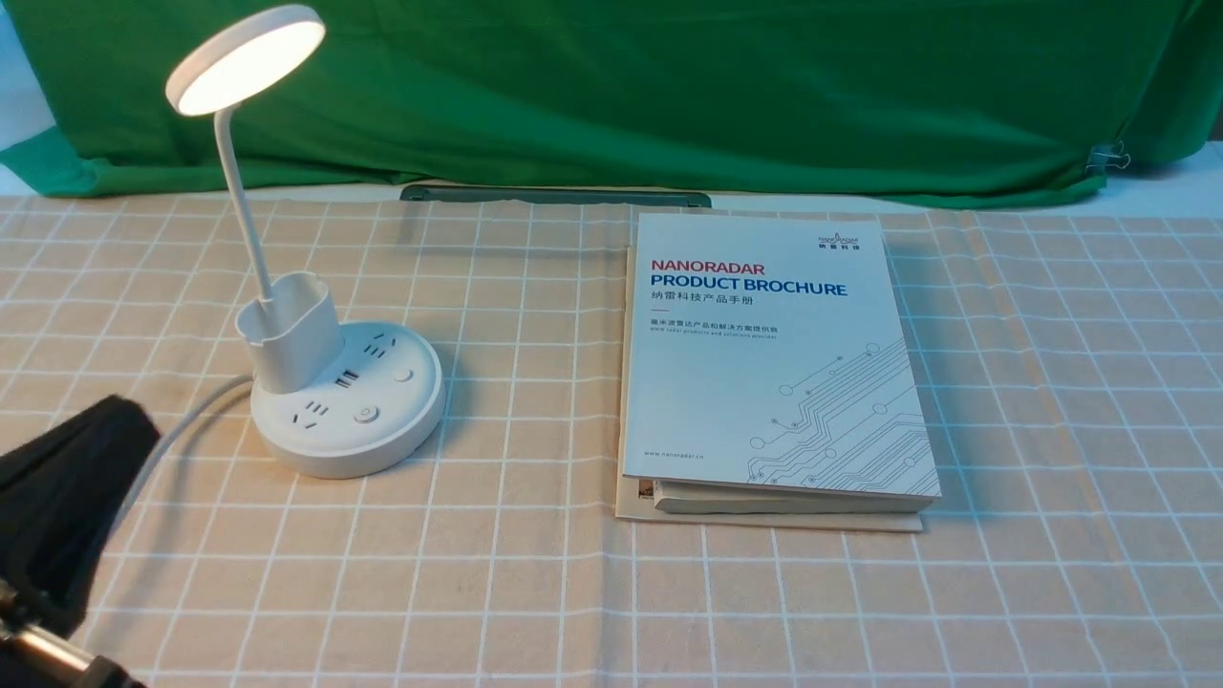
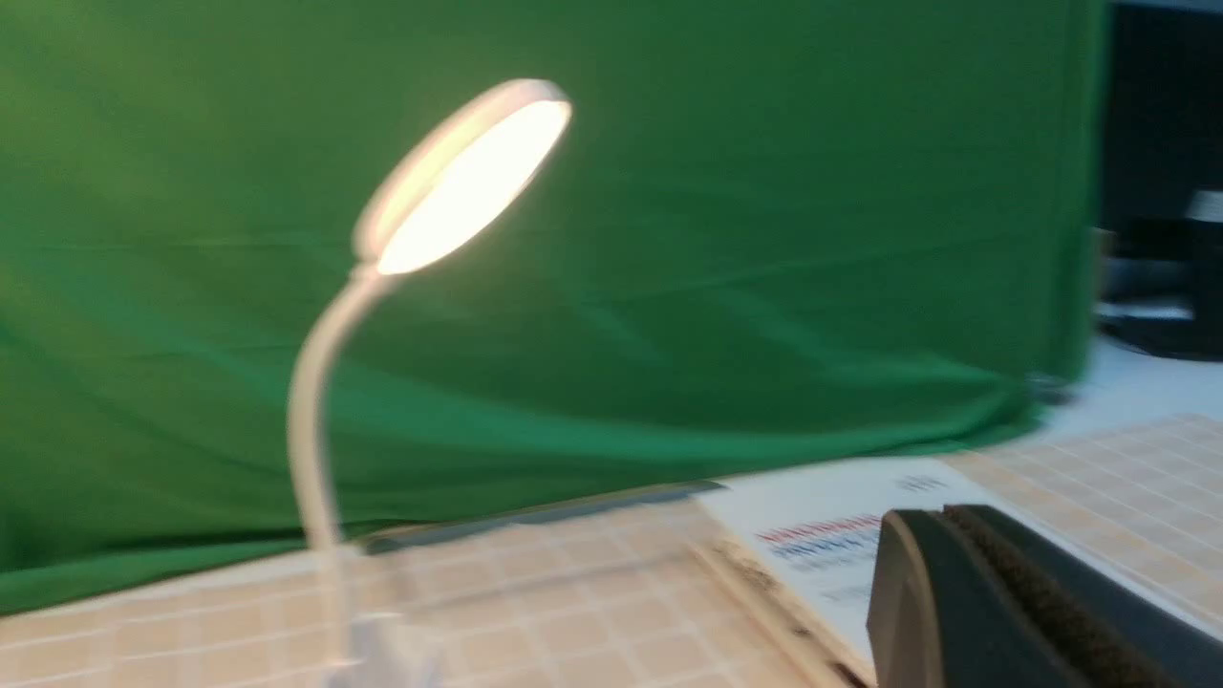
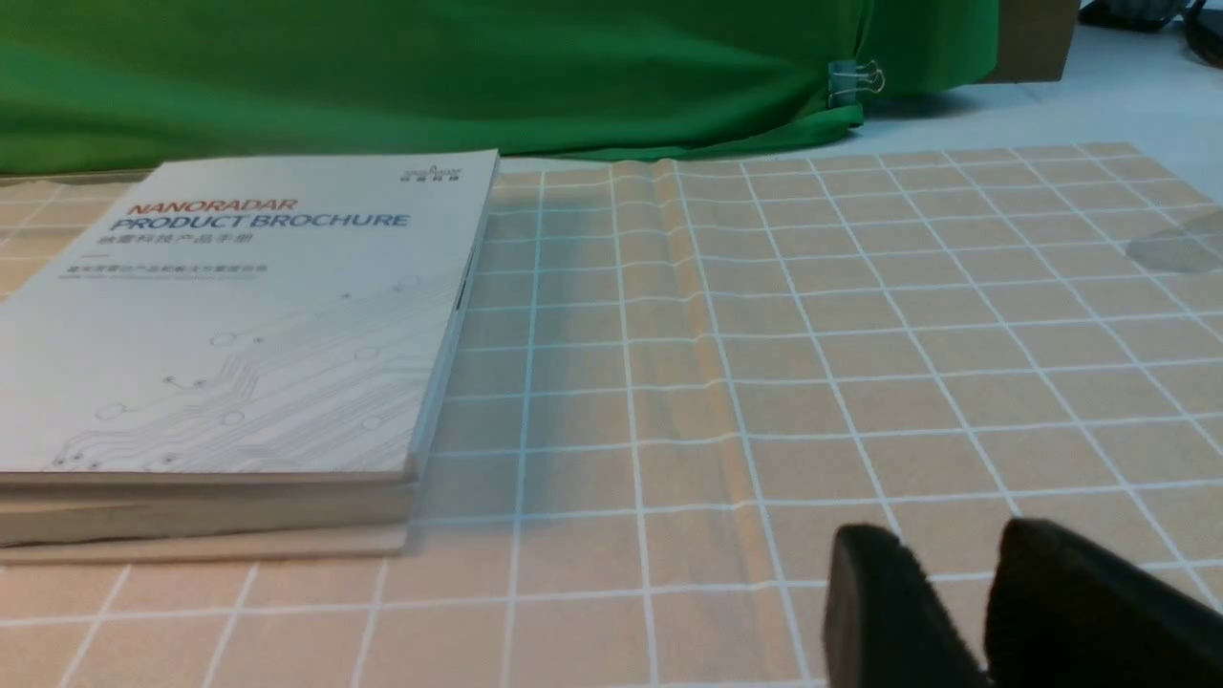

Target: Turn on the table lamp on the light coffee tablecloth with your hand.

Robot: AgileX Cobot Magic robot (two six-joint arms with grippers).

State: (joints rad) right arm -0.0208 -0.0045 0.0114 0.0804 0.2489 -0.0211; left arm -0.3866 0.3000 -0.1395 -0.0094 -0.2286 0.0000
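One lamp (image 1: pixel 349 444) is glowing, so pressing looks done; the left gripper (image 2: pixel 944 516), fingers pressed together, is probably needing only retreat.

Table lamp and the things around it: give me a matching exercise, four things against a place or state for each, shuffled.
1. lamp head
2. top brochure
3. left gripper
4. binder clip

A. clipped on the green cloth's edge
B. fingers together, clear of the lamp
C. lit
D. lying on the grid tablecloth's pile of printed matter

Pairs: 1-C; 2-D; 3-B; 4-A
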